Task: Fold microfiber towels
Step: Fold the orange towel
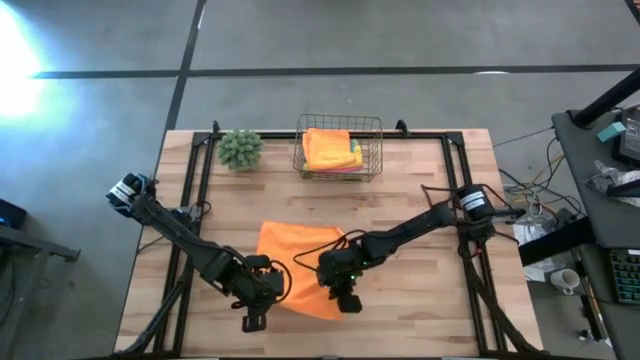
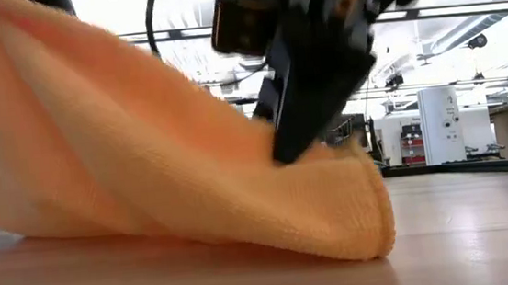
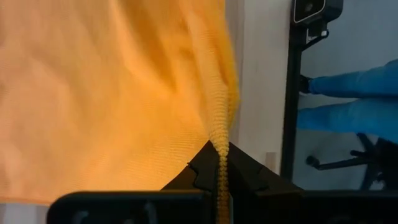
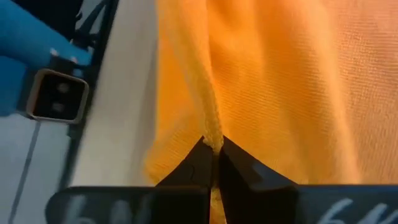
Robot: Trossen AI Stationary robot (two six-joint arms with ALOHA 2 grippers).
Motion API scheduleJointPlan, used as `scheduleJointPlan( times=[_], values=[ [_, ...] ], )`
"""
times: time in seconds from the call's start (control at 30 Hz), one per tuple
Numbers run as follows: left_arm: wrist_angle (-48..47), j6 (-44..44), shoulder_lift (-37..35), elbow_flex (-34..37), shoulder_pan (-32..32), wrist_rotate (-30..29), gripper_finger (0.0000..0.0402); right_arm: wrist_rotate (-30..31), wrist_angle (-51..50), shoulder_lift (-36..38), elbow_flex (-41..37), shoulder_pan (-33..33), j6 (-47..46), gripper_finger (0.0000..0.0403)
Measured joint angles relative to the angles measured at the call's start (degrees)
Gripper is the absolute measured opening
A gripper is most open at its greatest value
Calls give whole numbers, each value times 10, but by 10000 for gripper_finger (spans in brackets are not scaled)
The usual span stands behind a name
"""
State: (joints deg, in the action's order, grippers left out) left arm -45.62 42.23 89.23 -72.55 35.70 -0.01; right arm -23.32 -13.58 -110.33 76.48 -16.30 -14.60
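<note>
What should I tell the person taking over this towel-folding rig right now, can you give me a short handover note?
Left gripper: shut on the near edge of the orange towel, at the table's front left of centre.
Right gripper: shut on the same towel's near edge, just right of centre.
The orange towel lies spread on the table, its near edge lifted by both grippers.
The wire basket at the back holds folded towels, orange and yellow on top; the plant ball sits to its left.
Done: both near corners gripped.
Left: carry the edge over to make the fold, finish folding, then place it in the basket.
</note>
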Motion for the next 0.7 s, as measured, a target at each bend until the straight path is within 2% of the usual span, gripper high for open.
scheduleJointPlan(
  times=[0.2, 0.33, 0.5, 0.7],
  values=[
    [1, 77, 0, 0, 0, 31, 1, 78, -72, 40, 46, -35, -85, 9],
    [1, 97, 0, 0, 0, 42, 1, 127, -132, 41, 100, -56, -102, 9],
    [-39, 89, 0, 7, -16, 26, 1, 209, -225, 38, 143, -59, -114, 9],
    [-89, 76, 0, 17, -54, -7, 1, 267, -247, 38, 143, -38, -139, 8]
  ],
)
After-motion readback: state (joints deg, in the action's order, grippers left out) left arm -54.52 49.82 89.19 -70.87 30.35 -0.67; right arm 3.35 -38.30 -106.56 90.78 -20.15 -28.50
